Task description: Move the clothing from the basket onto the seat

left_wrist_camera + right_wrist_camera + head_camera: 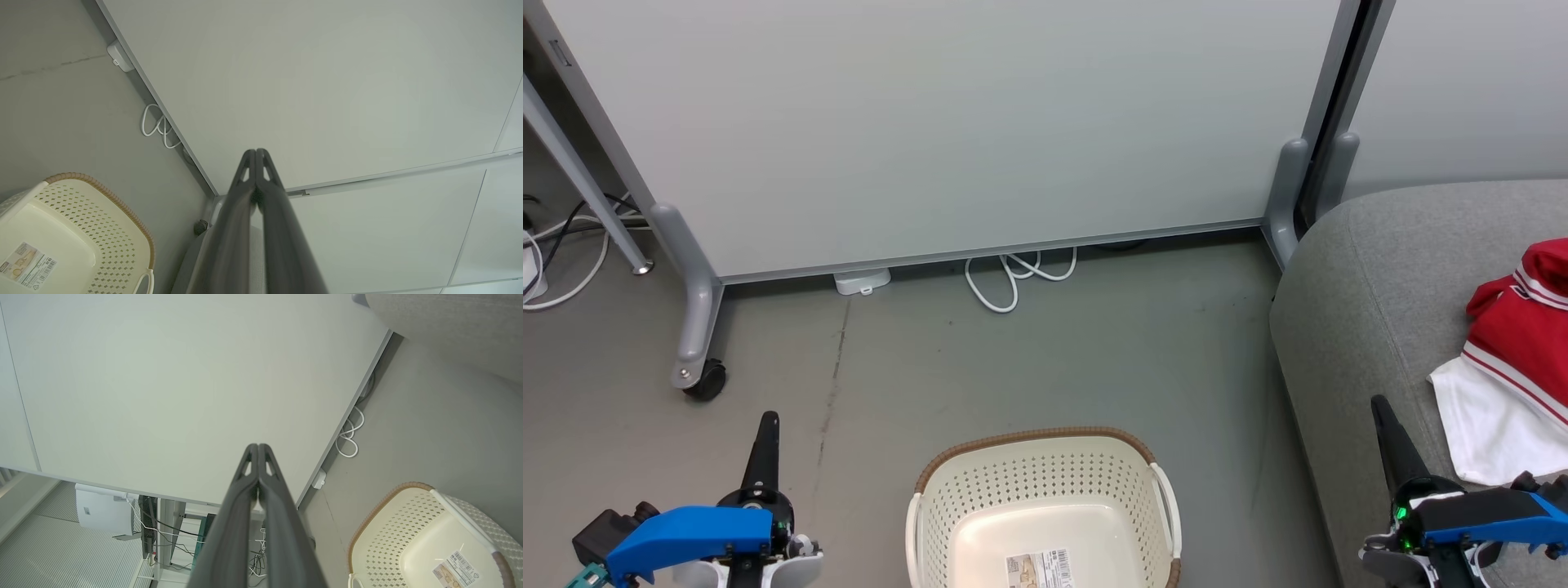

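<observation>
- Grey floor carries the basket, empty save its label.
- On the seat, inward of its rounded edge, lies the clothing.
- Clenched on nothing: left end effector, right end effector; transfer judged complete, so best kept clear of the clothing.

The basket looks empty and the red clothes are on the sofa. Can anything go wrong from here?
Possibly two things. The right end effector, shut, is close to the white edge of the jersey on the seat; a careless move might snag it and drag it off. The loose white cable on the floor could catch a wheel if the robot rolls forward.
</observation>
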Robot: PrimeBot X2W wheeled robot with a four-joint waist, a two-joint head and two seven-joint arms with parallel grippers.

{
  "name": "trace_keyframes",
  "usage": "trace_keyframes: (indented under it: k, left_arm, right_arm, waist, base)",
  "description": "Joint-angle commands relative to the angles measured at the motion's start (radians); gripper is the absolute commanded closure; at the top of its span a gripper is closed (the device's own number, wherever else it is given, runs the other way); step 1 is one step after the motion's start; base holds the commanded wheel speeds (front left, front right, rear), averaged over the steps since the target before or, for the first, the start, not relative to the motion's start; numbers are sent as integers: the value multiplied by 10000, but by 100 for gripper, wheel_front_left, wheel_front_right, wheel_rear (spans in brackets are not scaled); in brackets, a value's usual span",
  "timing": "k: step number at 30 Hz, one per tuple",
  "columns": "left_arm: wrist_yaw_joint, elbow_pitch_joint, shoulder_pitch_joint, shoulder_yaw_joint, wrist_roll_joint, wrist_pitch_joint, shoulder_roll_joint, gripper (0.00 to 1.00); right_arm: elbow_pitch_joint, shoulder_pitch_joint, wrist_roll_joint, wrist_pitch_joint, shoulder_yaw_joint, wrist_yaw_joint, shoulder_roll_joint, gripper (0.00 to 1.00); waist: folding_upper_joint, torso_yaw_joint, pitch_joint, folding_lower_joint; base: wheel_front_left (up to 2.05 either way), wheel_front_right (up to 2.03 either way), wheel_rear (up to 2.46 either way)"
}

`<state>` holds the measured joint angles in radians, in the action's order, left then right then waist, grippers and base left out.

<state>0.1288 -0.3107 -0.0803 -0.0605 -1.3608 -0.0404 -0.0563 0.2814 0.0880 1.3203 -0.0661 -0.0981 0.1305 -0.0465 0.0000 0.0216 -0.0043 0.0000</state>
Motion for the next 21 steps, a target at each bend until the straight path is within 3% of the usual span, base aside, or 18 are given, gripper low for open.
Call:
trace_keyframes:
  k: [1, 21]
  left_arm:
    - [25, 123, -199, -95, -180, -67, -9, 100]
    - [30, 458, -298, -378, -1543, -478, 33, 100]
  right_arm:
    - [-111, 163, 225, -44, -24, 3, -50, 100]
    - [-284, 213, 1811, -316, -116, 4, -57, 100]
  waist:
    - [0, -6, 2, 0]
    - [0, -119, 41, 0]
  base:
    - [0, 0, 0]
    - [0, 0, 0]
